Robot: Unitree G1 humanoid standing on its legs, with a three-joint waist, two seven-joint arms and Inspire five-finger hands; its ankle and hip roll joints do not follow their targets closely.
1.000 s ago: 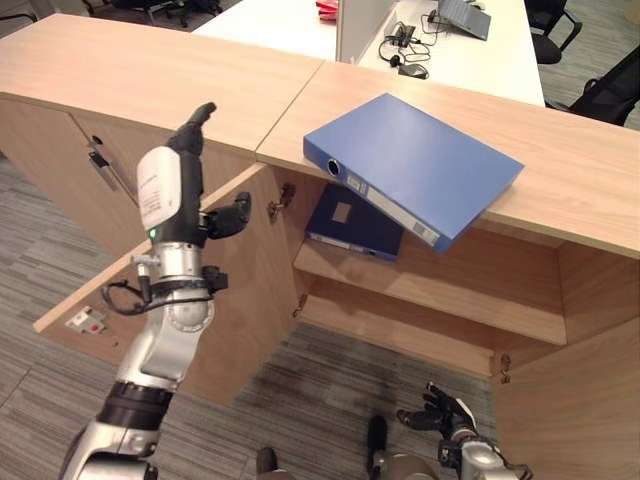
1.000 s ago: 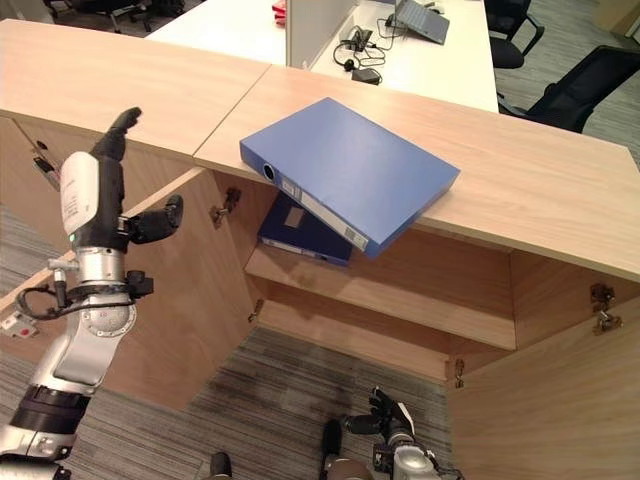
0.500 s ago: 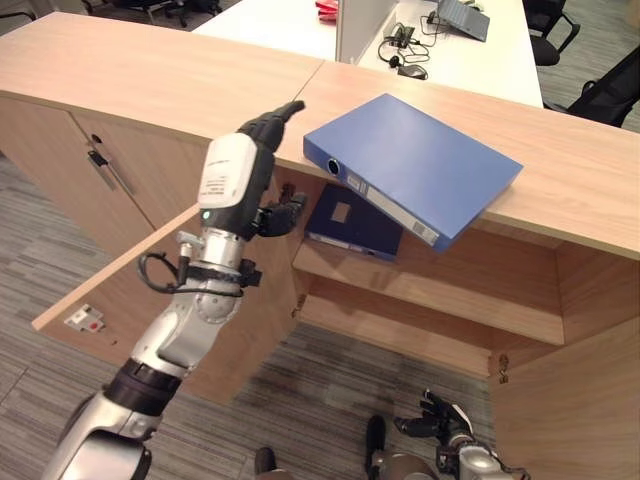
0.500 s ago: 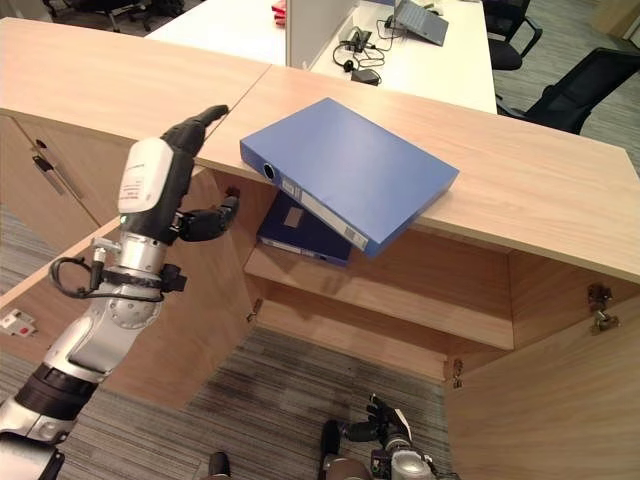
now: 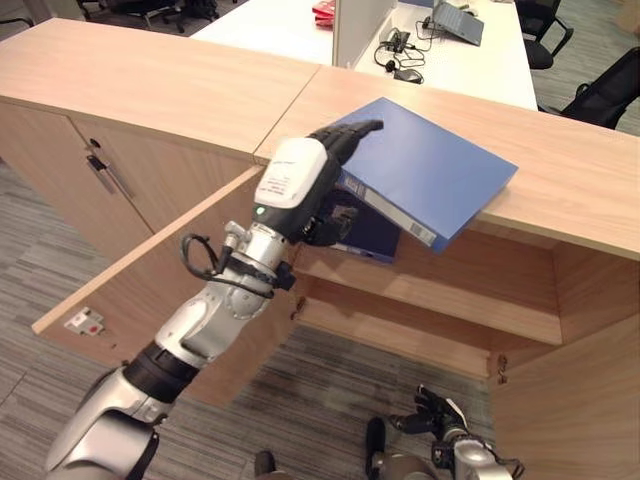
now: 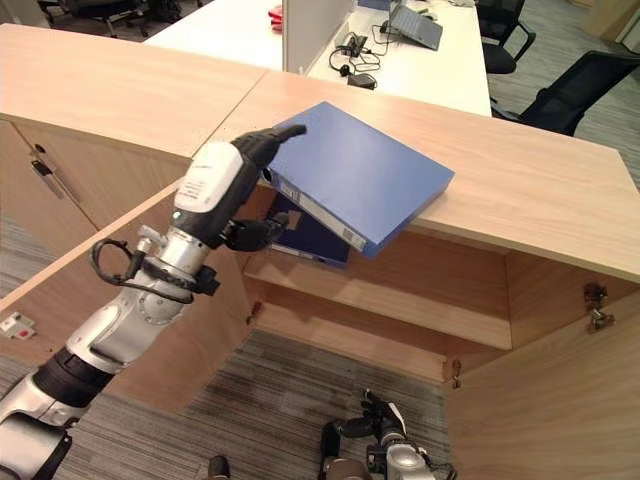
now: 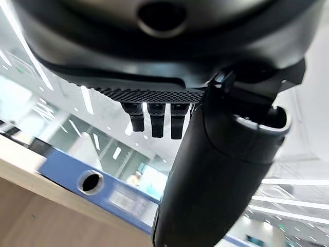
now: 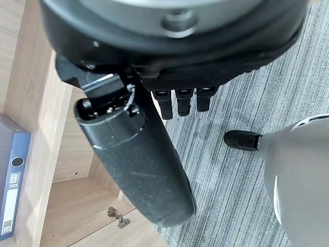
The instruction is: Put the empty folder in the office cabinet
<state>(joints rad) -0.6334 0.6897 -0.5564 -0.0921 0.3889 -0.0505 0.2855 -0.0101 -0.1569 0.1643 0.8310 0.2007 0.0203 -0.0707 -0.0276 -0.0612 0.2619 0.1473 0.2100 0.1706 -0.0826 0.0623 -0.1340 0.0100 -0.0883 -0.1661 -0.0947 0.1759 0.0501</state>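
Folder (image 5: 430, 165) overhangs worktop (image 5: 570, 180) front edge, not yet shelved; cabinet (image 5: 440, 290) open; left hand (image 5: 310, 180) at its corner, apparently unclenched; right hand (image 5: 430, 420) idle, fingers relaxed.

Left arm extended forward and upward from the lower left, wrist raised. Left hand (image 5: 300, 185) held with fingers (image 5: 350, 131) straight and together, thumb (image 5: 335, 222) spread below them; nothing gripped. Right hand (image 5: 432, 418) held low beside the robot's leg, fingers relaxed and slightly spread, holding nothing.
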